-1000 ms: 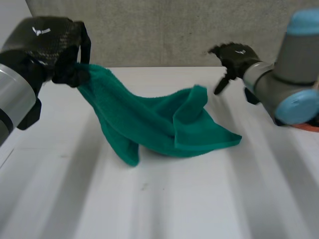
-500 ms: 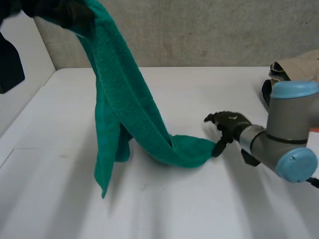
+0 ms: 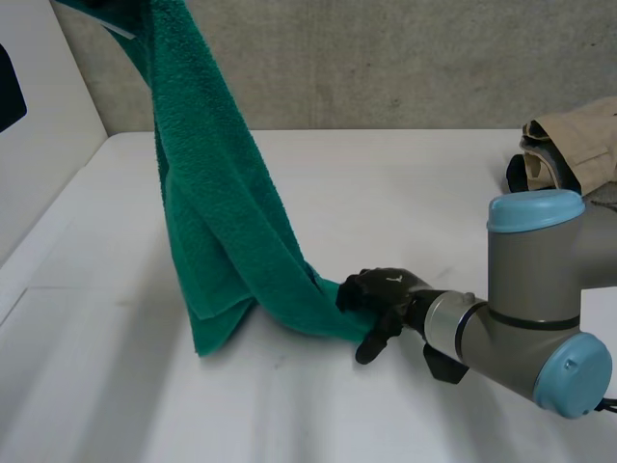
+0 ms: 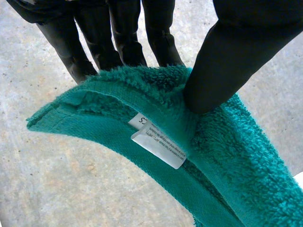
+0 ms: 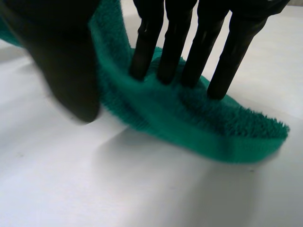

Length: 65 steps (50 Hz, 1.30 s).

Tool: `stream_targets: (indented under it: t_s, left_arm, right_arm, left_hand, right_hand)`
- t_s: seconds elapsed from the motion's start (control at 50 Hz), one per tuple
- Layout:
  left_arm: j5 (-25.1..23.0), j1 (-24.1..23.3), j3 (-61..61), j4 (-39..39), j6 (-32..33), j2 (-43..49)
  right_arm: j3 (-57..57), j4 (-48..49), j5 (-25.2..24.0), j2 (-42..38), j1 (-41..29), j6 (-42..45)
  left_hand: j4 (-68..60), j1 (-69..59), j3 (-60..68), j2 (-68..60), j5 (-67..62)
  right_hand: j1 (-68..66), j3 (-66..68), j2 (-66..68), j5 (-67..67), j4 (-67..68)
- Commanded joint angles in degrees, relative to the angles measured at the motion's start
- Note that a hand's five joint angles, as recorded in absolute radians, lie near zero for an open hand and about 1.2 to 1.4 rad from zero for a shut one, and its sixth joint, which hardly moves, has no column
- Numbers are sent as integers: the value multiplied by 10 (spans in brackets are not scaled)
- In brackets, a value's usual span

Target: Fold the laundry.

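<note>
The white desk [image 3: 405, 183] is stretching smooth and flat across the frame, running up to a grey, grainy wall. A green terry towel [image 3: 217, 212] is hanging as a long, thick, bunched drape from the upper left of the frame down to the desk. Its lower end is lying on the surface at center, trailing toward the right. A rumpled beige garment [image 3: 574, 145] is sitting in a heap at the right edge. The right hand [image 3: 384, 294] is resting on the towel's lower end. Its fingers [image 5: 173, 47] are staying straight with their tips pressing into the fluffy pile, the thumb just beside the fold, clasping nothing. The left hand [image 4: 236, 61] is pinching the towel's hemmed edge between thumb and fingers [image 4: 120, 38]. A small white label [image 4: 158, 145] is sticking out just below that thumb.
</note>
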<state>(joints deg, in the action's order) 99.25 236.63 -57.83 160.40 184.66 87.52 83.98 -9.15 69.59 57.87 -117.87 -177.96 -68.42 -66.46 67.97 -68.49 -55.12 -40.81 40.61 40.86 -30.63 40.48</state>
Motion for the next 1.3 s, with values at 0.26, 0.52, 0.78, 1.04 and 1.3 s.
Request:
stream_targets:
  t_s: [0.26, 0.52, 0.78, 1.04, 1.3]
  left_arm:
    - [-37, 109, -184, -32, 63, -3]
    - [-31, 106, -241, 90, 102, 249]
    - [37, 93, -131, 72, 80, 326]
    - [-42, 160, -257, 99, 133, 173]
    - [-163, 257, -324, 131, 307, 249]
  right_arm:
    - [-165, -156, -53, 102, 151, 193]
    - [-558, -266, 5, -227, 108, 362]
    - [-492, -78, 151, -207, 77, 349]
    - [-190, -97, 111, 25, 127, 288]
    - [-100, -79, 20, -45, 161, 221]
  left_hand:
    - [-116, -135, 120, -115, -149]
    - [-116, -135, 120, -115, -149]
    - [501, 481, -497, 502, 468]
    - [564, 544, -559, 564, 531]
    - [332, 312, -327, 332, 299]
  right_hand:
    - [-392, 394, 391, -394, 395]
    - [-392, 394, 391, -394, 395]
    - [308, -306, -309, 306, -305]
    - [246, -244, -247, 244, -243]
    - [63, -60, -63, 61, -59]
